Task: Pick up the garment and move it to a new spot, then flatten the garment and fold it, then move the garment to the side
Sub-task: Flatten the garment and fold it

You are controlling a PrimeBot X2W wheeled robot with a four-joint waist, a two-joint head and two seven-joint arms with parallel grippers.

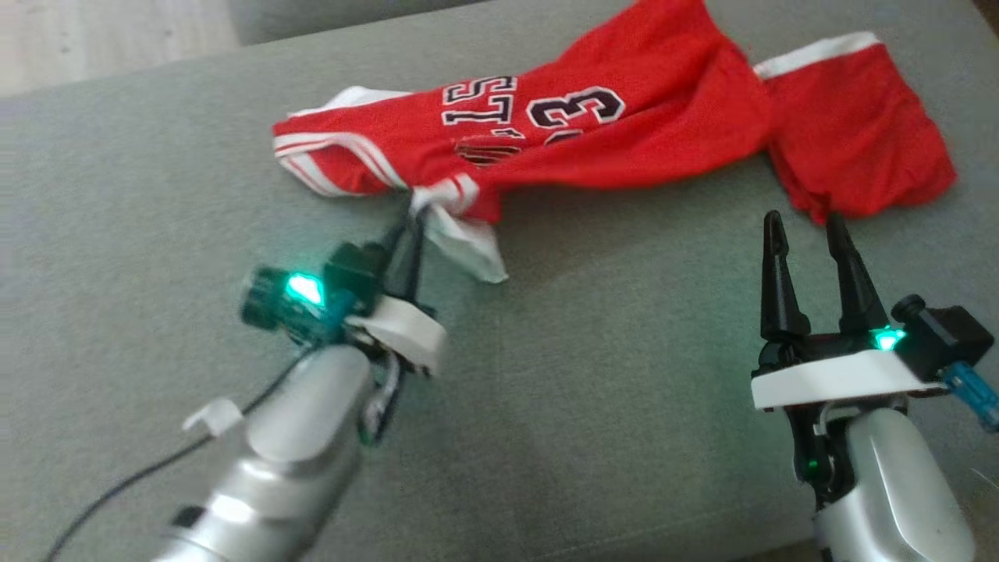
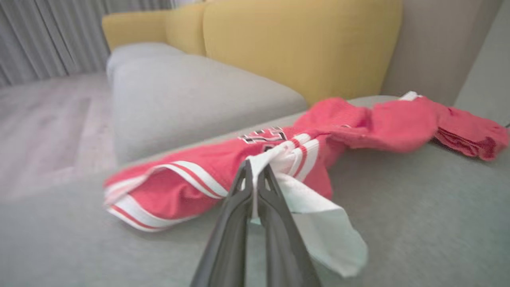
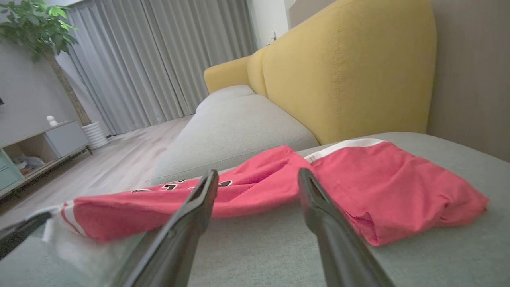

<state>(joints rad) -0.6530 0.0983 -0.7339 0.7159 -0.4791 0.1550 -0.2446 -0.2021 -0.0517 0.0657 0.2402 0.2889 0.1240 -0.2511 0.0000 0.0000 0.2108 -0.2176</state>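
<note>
The garment [image 1: 624, 117] is a red basketball jersey with white trim and dark numerals. It lies crumpled and stretched across the grey-green cushion [image 1: 609, 375]. My left gripper [image 1: 415, 209] is shut on the jersey's white-striped near edge; in the left wrist view the garment [image 2: 179, 183] has white cloth pinched between the two dark fingers of the left gripper [image 2: 255, 169], and a white flap hangs beside them. My right gripper [image 1: 805, 225] stands open just in front of the red cloth to the right of the jersey, nothing between its fingers. Seen from the right wrist, the right gripper [image 3: 257, 177] faces the garment [image 3: 378, 183].
A yellow sofa backrest [image 3: 350, 67] rises behind the cushion, with a second grey seat [image 3: 235, 127] beyond. Wood floor [image 3: 115, 159], grey curtains [image 3: 159, 56], a potted plant [image 3: 36, 28] and a low cabinet [image 3: 44, 143] lie farther off. The cushion's edge [image 1: 117, 74] runs along the far left.
</note>
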